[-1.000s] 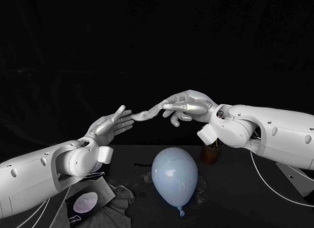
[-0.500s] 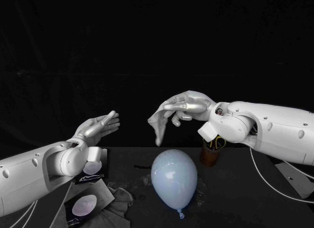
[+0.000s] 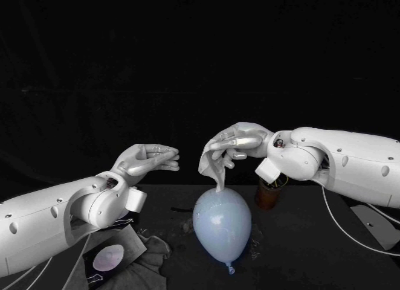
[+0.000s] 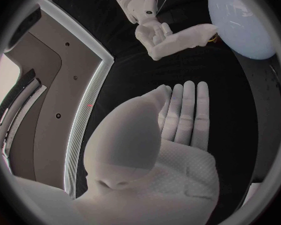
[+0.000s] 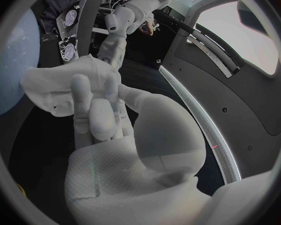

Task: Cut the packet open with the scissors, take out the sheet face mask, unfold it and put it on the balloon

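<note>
My right hand pinches the white sheet mask by its upper edge. The mask hangs down crumpled, and its lower tip touches the top of the pale blue balloon, which lies on the black table. In the right wrist view the fingers of the right hand grip the bunched mask beside the balloon. My left hand hovers to the left of the mask, apart from it and holding nothing. Its fingers lie straight and together, with the balloon beyond them.
A mask packet with an oval face print lies at the table's front left, next to a crumpled dark sheet. A brown container stands behind the balloon, under my right wrist.
My left hand closed somewhat and moved to the right, toward the mask. The mask hangs from my right hand alone, which has come down until the mask's tip meets the balloon.
</note>
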`<state>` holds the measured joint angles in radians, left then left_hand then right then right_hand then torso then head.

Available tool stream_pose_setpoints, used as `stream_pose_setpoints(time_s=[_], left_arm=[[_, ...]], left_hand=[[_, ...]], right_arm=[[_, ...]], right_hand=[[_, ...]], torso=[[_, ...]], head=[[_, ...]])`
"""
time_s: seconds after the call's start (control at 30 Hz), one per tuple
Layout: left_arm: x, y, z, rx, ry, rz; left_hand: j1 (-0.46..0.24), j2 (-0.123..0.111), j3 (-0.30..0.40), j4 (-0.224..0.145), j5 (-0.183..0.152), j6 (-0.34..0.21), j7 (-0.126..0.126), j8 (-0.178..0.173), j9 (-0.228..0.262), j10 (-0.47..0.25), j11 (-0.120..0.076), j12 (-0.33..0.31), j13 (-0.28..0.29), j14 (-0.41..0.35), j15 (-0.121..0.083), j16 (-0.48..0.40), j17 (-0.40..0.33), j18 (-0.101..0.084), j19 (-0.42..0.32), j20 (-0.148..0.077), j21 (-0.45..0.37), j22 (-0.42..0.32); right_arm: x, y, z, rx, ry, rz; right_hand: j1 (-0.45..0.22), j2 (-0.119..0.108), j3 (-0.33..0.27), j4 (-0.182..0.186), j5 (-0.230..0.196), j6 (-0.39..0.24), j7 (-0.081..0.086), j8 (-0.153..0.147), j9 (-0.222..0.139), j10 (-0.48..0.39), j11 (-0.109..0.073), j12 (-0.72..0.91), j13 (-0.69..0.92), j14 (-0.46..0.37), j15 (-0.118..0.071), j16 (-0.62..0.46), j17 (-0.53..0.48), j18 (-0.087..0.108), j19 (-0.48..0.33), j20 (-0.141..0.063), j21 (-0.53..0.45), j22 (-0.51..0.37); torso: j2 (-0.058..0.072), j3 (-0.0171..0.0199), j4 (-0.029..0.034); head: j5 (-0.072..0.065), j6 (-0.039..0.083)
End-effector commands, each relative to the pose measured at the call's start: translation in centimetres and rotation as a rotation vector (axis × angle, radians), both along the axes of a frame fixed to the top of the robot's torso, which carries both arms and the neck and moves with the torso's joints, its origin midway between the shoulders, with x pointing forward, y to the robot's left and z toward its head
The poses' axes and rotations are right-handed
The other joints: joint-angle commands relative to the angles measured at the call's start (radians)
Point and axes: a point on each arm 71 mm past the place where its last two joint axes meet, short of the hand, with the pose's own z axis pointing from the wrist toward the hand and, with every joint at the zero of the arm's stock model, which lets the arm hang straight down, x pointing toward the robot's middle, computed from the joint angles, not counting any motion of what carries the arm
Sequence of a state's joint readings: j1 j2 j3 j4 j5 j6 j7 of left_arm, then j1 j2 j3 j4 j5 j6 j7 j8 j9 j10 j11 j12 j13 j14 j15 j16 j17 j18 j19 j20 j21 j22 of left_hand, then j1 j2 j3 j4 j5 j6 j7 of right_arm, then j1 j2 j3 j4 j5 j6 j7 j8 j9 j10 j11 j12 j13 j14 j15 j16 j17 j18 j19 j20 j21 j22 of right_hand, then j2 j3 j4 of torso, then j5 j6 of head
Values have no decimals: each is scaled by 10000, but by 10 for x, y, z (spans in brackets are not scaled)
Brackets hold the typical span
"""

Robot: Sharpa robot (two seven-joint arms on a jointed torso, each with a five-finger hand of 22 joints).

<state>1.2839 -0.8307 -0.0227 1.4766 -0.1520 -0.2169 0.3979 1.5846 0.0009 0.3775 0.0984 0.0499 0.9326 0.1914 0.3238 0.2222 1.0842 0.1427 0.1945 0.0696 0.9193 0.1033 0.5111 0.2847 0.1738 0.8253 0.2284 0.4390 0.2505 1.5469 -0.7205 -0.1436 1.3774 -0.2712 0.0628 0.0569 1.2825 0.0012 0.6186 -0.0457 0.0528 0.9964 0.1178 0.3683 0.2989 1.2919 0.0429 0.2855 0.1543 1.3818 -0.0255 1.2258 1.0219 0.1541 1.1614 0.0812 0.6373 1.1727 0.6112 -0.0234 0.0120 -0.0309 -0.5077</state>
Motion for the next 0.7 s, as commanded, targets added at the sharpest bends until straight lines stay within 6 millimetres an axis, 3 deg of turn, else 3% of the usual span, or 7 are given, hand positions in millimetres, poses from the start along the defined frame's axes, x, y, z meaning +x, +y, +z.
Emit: stream_pose_setpoints(time_s=[0.03,0.23,0.33,0.47,0.5,0.57,0.7], left_arm=[[-4,-10,12,840,-1334,-314],[-10,-17,22,1445,-2143,-513],[-13,-21,23,1824,-2328,-690],[-17,-28,24,2391,-2644,-855],[-18,-30,25,2472,-2702,-858],[-20,-33,25,2752,-2868,-878],[-23,-36,25,3282,-3098,-845]], left_hand=[[-213,-14,324,-90,-53,62,17,81,61,144,-45,-63,-21,41,-17,136,100,-106,-177,-26,352,255],[-1003,-235,1332,-800,42,74,-52,388,227,514,-130,-244,9,37,-156,1012,684,-300,-1228,-245,2421,1795],[-1363,-418,1263,-766,-16,-78,-39,371,234,354,-92,-361,-7,79,-141,1361,893,-315,-1404,-216,2679,1985],[-1978,-1049,827,-570,-8,-376,-17,204,154,212,-68,-420,13,418,-203,2353,1464,-162,-1201,-172,2935,2098],[-2009,-1154,768,-541,-4,-373,-37,188,134,231,-104,-387,36,621,-281,2887,1758,-35,-960,-178,3103,2159],[-1933,-1249,767,-518,-8,-313,-91,169,89,279,-178,-289,90,818,-388,4135,2463,97,-488,-261,3628,2400],[-2049,-1431,624,-386,-13,-186,-165,213,75,464,-273,-80,195,1155,-496,5151,2968,110,-145,-450,4117,2635]], right_arm=[[-1,3,-8,-1022,-4,-206],[-7,8,-16,-1099,-222,-433],[-10,10,-19,-1038,-304,-394],[-17,13,-22,-929,-464,-281],[-18,14,-22,-910,-504,-261],[-21,16,-23,-842,-634,-240],[-24,18,-24,-702,-849,-271]], right_hand=[[-82,16,308,-241,15,37,-26,298,1047,119,-20,65,17,78,-20,46,18,128,101,-2,47,19],[-103,15,334,-246,12,36,-30,306,1063,118,-24,68,35,67,-24,8,-39,130,103,-5,45,20],[-112,16,352,-251,10,34,-32,310,1072,115,-25,68,44,59,-26,-15,-73,122,123,-7,89,40],[-122,14,372,-259,9,37,-35,317,1084,118,-29,72,57,67,-28,-13,-64,113,149,-10,143,65],[-132,9,387,-267,8,40,-39,325,1096,121,-32,75,69,77,-31,-5,-48,106,170,-12,188,85],[-139,7,395,-270,7,43,-40,329,1102,124,-33,77,76,85,-33,3,-35,100,188,-14,227,103],[-150,4,405,-273,4,45,-42,334,1112,128,-35,80,85,88,-34,-2,-42,93,205,-15,264,119]], torso=[[-1,15,-19],[18,19,-6],[23,18,-9],[10,14,-6],[4,14,-12],[0,12,-19],[-4,13,-2]], head=[[21,-43],[37,-112],[53,-169],[83,-264],[114,-302],[154,-364],[170,-417]])
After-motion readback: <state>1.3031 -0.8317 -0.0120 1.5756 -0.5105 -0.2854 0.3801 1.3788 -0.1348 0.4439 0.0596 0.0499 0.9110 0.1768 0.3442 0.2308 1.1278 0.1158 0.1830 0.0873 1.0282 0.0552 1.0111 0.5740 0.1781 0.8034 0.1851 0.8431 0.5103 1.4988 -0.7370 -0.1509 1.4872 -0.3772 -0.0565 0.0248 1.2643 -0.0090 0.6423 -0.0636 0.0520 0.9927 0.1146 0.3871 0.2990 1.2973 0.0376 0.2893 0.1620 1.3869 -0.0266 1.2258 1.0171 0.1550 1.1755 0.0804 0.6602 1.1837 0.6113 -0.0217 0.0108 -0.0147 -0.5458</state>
